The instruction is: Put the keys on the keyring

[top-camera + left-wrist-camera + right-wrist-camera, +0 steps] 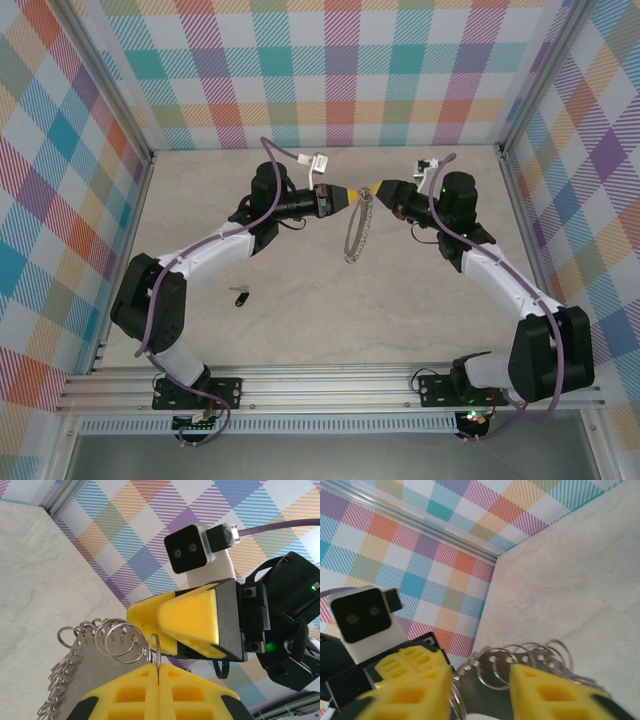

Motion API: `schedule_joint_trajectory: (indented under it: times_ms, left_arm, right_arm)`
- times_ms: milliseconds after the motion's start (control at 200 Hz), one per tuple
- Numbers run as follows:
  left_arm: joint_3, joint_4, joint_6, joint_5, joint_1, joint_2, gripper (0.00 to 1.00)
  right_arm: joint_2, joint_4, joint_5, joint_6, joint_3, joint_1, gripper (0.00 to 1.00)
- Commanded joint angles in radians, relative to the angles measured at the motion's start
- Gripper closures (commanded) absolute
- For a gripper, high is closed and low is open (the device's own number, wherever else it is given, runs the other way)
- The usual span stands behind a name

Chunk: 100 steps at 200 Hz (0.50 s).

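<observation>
Key [240, 296]: on worktop [300, 335], eight o'clock of keyring [357, 228]; tiny, probably light and rigid; you'd best pinch its black head. Keyring: hanging, thin, stiff, likely slippery; left tool [349, 197] clamped at its twelve o'clock, right tool [377, 189] parted there.

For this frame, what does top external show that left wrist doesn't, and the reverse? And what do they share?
Top external: the key lying on the table, and the keyring hanging as a whole hoop. Left wrist: small split rings strung along its edge, seen close. Both: the left gripper shut on the keyring, the right gripper facing it.
</observation>
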Motion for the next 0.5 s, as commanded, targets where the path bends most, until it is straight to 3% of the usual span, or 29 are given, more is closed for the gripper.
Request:
schedule_joint_trajectory:
  times_ms: [0, 100, 245, 495]
  left_arm:
    - [0.076, -0.115, 0.169, 0.014, -0.004, -0.070, 1.00]
    - [0.132, -0.235, 0.278, 0.030, -0.004, -0.081, 1.00]
    - [0.257, -0.453, 0.444, 0.064, -0.004, -0.067, 1.00]
    - [0.425, -0.682, 0.630, 0.092, -0.004, -0.031, 1.00]
  right_arm:
    - [-0.082, -0.052, 0.007, -0.050, -0.026, -0.020, 0.54]
    - [-0.144, -0.113, 0.003, -0.094, -0.041, -0.039, 0.54]
    - [-0.184, -0.179, -0.062, -0.200, 0.012, -0.047, 0.61]
    - [-0.136, -0.094, -0.253, -0.227, 0.127, -0.048, 0.70]
